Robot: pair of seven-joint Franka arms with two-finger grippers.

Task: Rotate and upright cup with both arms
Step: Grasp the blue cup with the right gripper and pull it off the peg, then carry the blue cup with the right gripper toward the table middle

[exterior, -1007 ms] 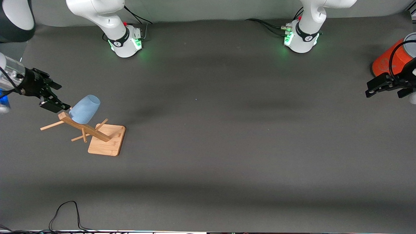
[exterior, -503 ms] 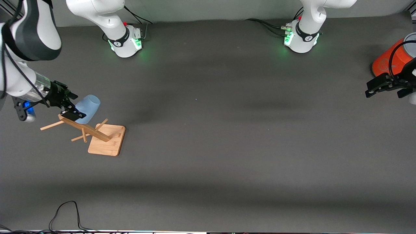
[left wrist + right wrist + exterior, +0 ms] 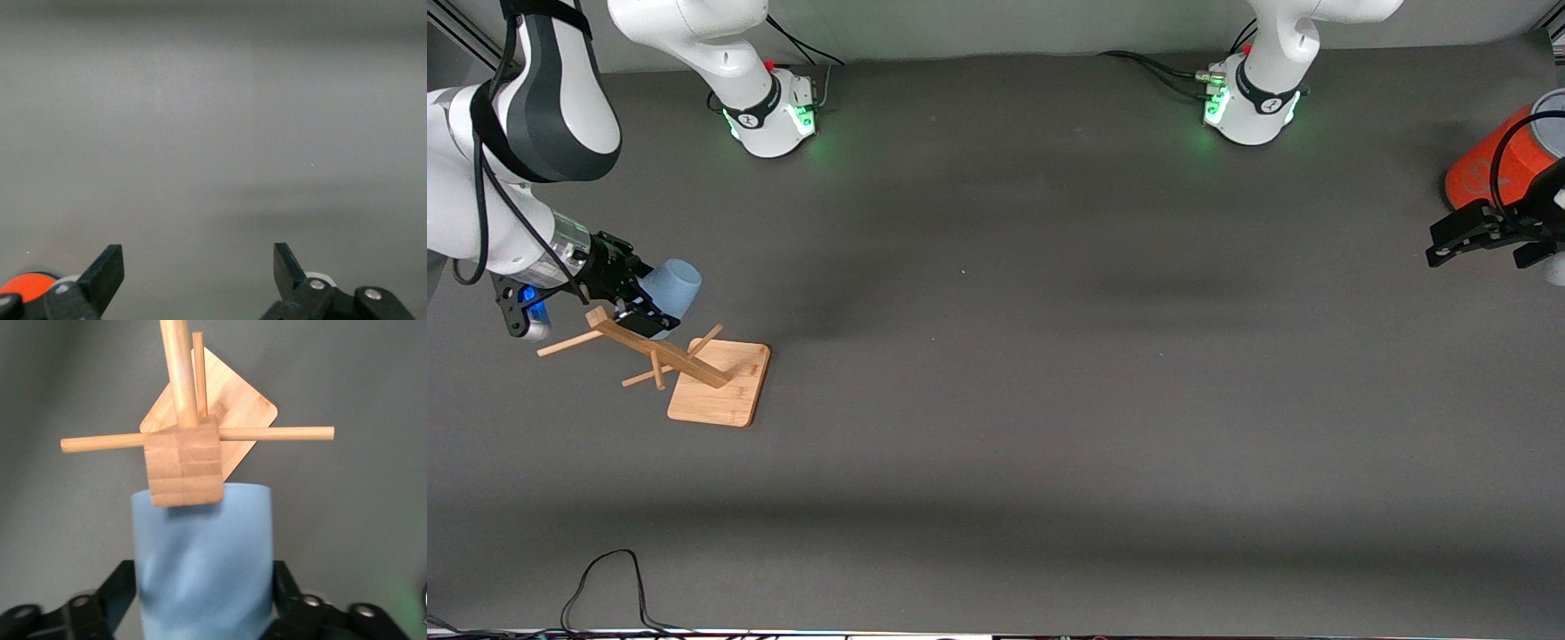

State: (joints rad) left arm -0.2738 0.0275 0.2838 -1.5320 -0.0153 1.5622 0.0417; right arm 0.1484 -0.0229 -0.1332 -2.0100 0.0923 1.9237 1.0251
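The cup (image 3: pixel 673 284), hung on the wooden rack (image 3: pixel 660 354), looks light, stiff and slick, so the right gripper (image 3: pixel 633 300) is closing on its side wall, while the left gripper (image 3: pixel 1458 238) waits with fingers spread by the orange cylinder (image 3: pixel 1485 164).

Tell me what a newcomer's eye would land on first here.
First, the pale-blue cup hung on a peg of the wooden rack at the right arm's end of the table, with the right gripper closing around it. Next, the orange cylinder at the left arm's end, where the left gripper waits open above the table.
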